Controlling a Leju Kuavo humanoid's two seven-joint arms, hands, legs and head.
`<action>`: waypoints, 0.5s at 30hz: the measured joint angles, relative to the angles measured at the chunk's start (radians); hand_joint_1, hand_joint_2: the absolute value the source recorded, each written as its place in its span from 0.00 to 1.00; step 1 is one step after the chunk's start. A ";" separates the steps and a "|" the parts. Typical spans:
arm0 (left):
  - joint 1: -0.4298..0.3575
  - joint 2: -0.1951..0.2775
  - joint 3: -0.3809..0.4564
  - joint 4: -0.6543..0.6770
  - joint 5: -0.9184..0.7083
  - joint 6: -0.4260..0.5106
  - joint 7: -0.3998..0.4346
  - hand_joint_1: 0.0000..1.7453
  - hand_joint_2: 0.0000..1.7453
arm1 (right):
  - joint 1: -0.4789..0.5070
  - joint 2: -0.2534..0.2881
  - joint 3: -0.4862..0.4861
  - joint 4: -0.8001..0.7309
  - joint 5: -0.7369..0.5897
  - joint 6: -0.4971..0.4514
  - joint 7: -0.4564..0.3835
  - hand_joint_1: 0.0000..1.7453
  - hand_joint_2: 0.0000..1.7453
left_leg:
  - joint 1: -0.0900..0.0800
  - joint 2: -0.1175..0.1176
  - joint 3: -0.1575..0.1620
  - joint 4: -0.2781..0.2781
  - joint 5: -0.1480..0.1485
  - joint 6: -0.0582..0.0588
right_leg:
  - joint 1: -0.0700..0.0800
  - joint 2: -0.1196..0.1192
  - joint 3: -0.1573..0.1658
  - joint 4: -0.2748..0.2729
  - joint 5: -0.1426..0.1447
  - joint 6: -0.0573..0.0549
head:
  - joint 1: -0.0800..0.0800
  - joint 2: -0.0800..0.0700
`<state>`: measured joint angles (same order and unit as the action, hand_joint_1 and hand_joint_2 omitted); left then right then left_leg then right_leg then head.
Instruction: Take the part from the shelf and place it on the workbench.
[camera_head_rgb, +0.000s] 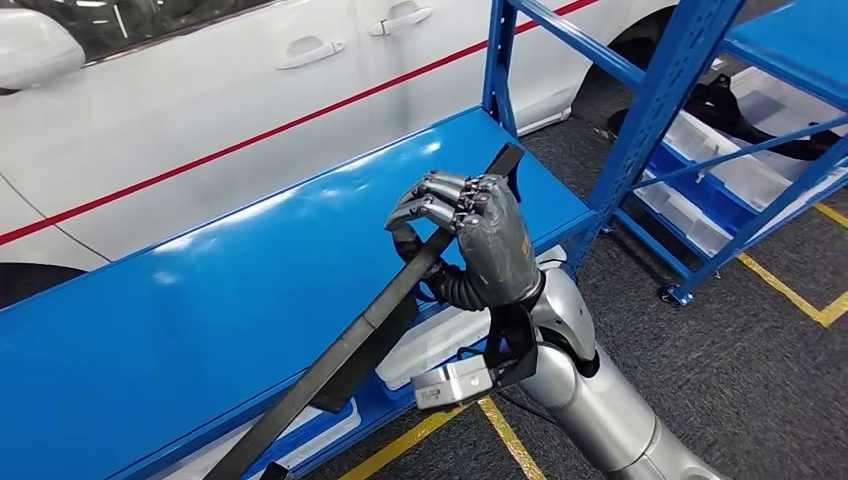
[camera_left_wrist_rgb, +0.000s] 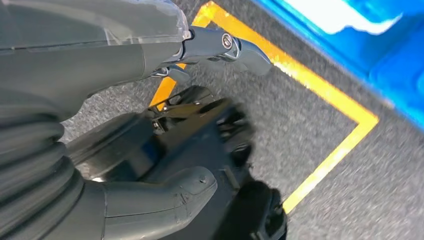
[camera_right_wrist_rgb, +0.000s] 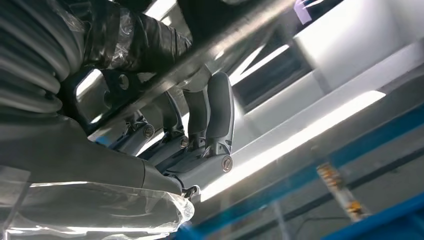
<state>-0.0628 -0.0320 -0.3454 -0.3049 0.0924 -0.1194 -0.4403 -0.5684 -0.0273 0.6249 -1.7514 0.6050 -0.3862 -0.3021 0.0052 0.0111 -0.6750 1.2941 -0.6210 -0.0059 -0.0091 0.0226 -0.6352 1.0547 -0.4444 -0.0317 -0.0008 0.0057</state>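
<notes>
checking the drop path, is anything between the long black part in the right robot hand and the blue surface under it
Nothing visible. The right robot hand grips the long black part above the blue surface, and the stretch beneath the part looks bare in the head view.

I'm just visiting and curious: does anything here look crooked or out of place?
Only the long black strip: the right hand grips it near its upper end, so it slants across the blue shelf with its lower end poking past the front edge. Nothing looks spilled or broken.

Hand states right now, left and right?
Left hand: open and empty.
Right hand: holding the long black flat strip part.
</notes>
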 joint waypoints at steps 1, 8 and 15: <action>0.000 0.001 0.000 0.001 -0.001 -0.001 -0.001 0.00 1.00 | -0.007 -0.002 -0.012 0.012 0.007 -0.006 0.006 1.00 1.00 | 0.000 -0.001 -0.011 0.017 0.007 0.001 | 0.000 0.013 0.000 0.000 0.001 0.000 | 0.000 0.000; -0.009 0.009 0.000 0.002 -0.002 -0.002 -0.010 0.00 1.00 | -0.042 -0.011 -0.090 0.063 0.037 -0.028 0.009 1.00 1.00 | 0.000 -0.083 0.108 -0.264 0.149 0.022 | -0.007 0.092 -0.006 -0.006 0.016 0.026 | 0.000 0.000; -0.015 0.014 0.000 0.002 -0.003 0.003 -0.011 0.00 1.00 | -0.045 -0.016 -0.113 0.075 0.059 -0.037 0.010 1.00 1.00 | -0.002 0.008 0.115 -0.298 0.170 0.051 | -0.005 -0.013 -0.120 0.225 -0.106 0.047 | 0.002 0.000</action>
<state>-0.0774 -0.0180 -0.3452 -0.3030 0.0897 -0.1165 -0.4518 -0.6131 -0.0433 0.5120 -1.6761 0.6641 -0.4232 -0.2916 0.0034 0.0188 -0.5604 0.9959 -0.4507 0.0455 -0.0141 0.0093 -0.7556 1.2799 -0.5500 0.0152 0.0010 0.0057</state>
